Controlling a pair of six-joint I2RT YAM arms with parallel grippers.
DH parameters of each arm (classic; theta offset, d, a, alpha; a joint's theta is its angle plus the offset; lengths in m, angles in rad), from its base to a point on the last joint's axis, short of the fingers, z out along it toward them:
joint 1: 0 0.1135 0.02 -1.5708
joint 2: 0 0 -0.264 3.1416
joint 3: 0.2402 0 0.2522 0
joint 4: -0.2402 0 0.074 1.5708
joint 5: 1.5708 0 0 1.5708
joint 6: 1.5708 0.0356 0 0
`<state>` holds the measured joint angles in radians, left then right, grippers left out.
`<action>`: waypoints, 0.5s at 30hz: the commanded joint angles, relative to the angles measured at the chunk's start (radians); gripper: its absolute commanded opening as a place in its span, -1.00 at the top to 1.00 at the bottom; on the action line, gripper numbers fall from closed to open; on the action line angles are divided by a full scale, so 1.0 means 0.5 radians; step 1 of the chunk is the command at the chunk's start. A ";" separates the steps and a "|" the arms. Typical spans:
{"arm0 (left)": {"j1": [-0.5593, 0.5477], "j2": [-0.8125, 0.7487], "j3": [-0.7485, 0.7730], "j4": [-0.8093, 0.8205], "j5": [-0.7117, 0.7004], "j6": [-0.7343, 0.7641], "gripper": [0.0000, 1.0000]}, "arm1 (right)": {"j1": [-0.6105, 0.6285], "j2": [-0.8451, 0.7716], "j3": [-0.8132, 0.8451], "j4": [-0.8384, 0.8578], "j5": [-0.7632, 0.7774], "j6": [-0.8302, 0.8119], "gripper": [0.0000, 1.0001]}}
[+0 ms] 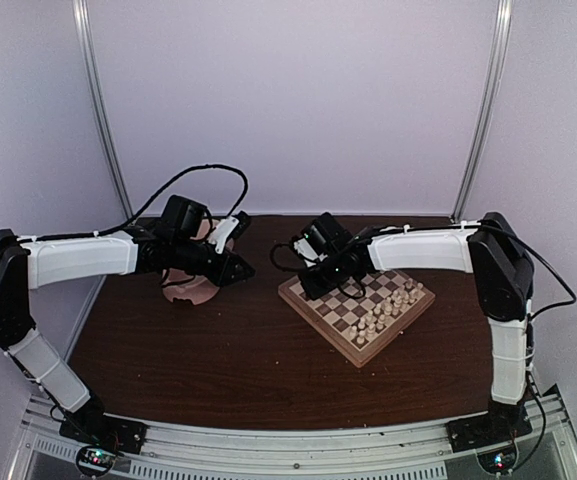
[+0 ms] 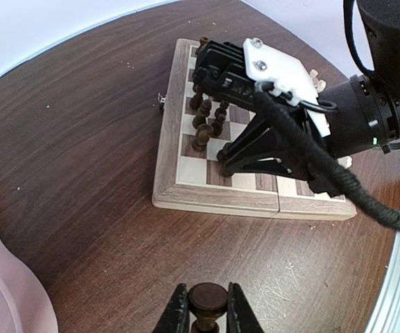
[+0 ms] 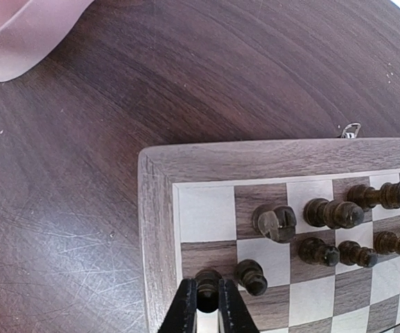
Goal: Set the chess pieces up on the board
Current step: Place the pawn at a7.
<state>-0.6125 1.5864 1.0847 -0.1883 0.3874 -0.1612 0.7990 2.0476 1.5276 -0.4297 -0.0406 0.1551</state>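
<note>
Sitting between both arms' jaws: dark chess pieces

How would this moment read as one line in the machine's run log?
left tool: shut on dark piece, off board | right tool: shut on second dark piece, over board corner

High rear overview; close wrist views, both onto board

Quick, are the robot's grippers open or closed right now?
Left gripper: closed, holding a dark chess piece.
Right gripper: closed, holding a second dark chess piece.
</note>
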 commanded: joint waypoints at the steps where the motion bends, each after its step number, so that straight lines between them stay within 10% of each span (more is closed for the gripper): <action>1: 0.016 -0.054 -0.005 0.053 -0.043 -0.003 0.70 | 0.010 0.036 0.078 -0.027 0.119 -0.029 0.83; 15: 0.019 -0.023 0.027 0.039 -0.027 0.000 0.70 | 0.008 0.037 0.092 -0.079 0.259 -0.069 0.83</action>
<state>-0.6098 1.5864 1.0847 -0.1890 0.3756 -0.1612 0.7990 2.0579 1.5478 -0.4557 0.0441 0.1322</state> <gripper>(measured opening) 0.161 0.088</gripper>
